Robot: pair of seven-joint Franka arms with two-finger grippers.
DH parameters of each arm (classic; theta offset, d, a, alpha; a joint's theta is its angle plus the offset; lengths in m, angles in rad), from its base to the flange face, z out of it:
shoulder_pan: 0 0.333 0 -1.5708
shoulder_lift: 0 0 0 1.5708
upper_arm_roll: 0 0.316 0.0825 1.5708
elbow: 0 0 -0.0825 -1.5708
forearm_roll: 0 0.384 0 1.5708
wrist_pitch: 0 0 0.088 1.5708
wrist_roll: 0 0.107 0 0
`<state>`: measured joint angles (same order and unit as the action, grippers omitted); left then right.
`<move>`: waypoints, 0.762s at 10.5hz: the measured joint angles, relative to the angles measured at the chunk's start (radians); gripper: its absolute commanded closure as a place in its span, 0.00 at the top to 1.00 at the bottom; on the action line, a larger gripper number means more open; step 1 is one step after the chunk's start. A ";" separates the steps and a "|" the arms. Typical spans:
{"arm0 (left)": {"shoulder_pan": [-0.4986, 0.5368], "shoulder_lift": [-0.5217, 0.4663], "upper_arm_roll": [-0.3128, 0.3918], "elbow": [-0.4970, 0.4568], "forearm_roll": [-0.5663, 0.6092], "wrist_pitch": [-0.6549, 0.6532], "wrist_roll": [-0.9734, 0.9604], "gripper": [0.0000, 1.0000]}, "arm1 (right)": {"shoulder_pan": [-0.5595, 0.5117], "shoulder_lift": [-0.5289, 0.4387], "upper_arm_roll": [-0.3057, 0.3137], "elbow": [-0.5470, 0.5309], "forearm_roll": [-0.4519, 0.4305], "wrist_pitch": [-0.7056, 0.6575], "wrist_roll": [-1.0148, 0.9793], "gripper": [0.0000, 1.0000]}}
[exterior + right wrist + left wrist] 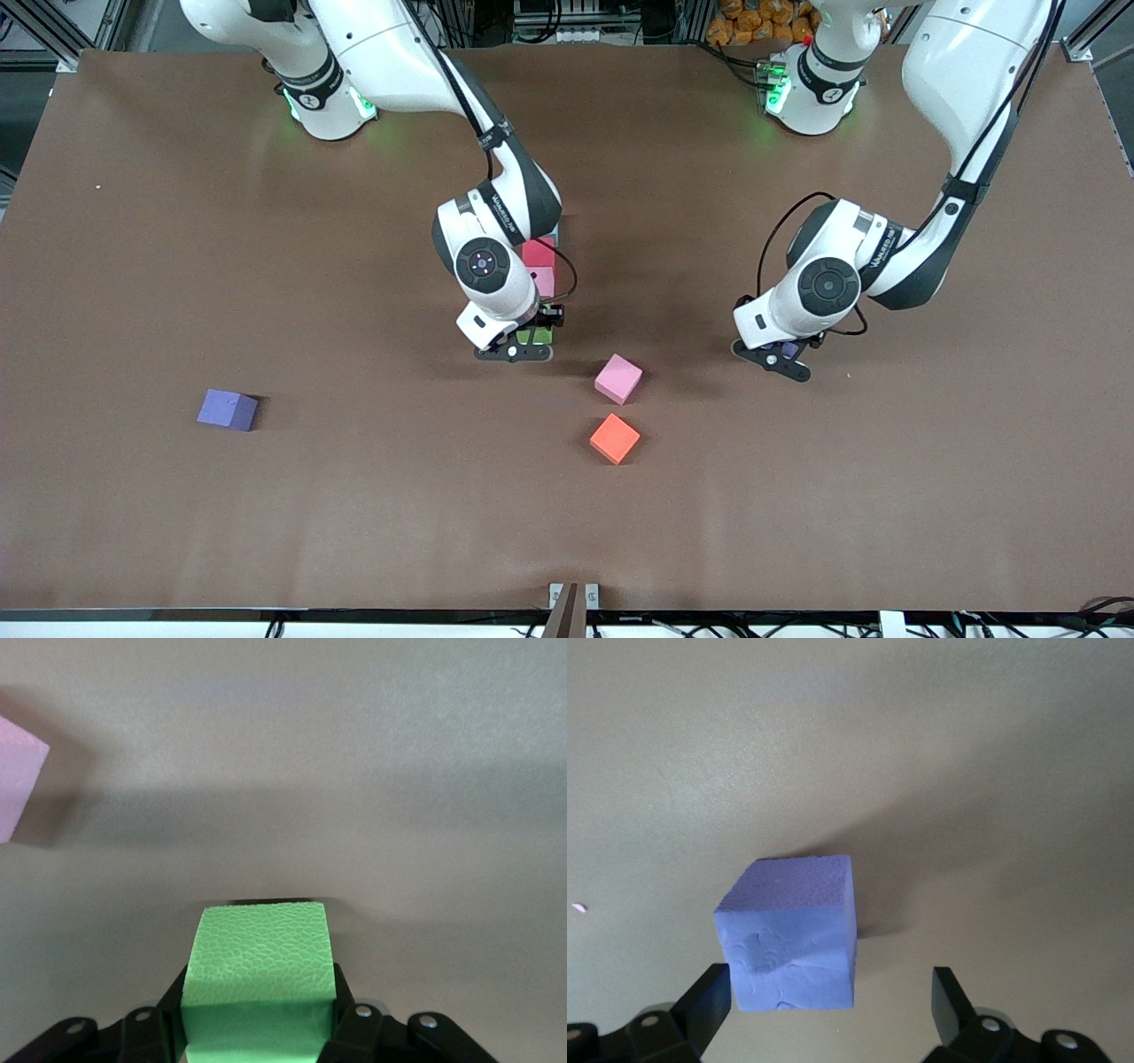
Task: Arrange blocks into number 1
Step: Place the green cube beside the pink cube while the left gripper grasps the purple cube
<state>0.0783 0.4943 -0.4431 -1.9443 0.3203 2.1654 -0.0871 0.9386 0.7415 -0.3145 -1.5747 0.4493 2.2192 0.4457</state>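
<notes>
8 blocks [615,439] visible (2 pink, 2 purple).

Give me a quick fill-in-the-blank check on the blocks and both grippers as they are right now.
1. The right gripper has its jaws shut on the ___ block.
2. The left gripper has its jaws open around a ___ block.
3. The orange block lies nearer the front camera than the loose ___ block.

Missing words: green; purple; pink

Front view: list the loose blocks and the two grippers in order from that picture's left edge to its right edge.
purple block → right gripper, shut on the green block → orange block → pink block → left gripper, open over a second purple block
</notes>
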 measured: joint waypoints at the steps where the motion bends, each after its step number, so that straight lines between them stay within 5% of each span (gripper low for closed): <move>1: 0.003 0.007 0.002 0.000 0.002 0.008 0.004 1.00 | 0.008 0.000 0.000 -0.004 0.000 0.000 0.002 0.62; 3: 0.007 0.019 0.005 0.000 0.022 0.024 0.005 1.00 | 0.026 0.000 -0.003 -0.008 0.000 0.000 0.012 0.65; 4: 0.013 0.024 0.006 0.001 0.038 0.030 0.005 1.00 | 0.031 0.000 -0.004 -0.008 0.000 -0.001 0.019 0.97; 8: 0.029 0.033 0.006 0.004 0.045 0.035 0.006 1.00 | 0.031 -0.007 -0.014 -0.017 0.001 -0.001 0.021 1.00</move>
<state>0.1078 0.5274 -0.4369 -1.9404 0.3654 2.2001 -0.0816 0.9695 0.7350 -0.3284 -1.5913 0.4504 2.2179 0.4671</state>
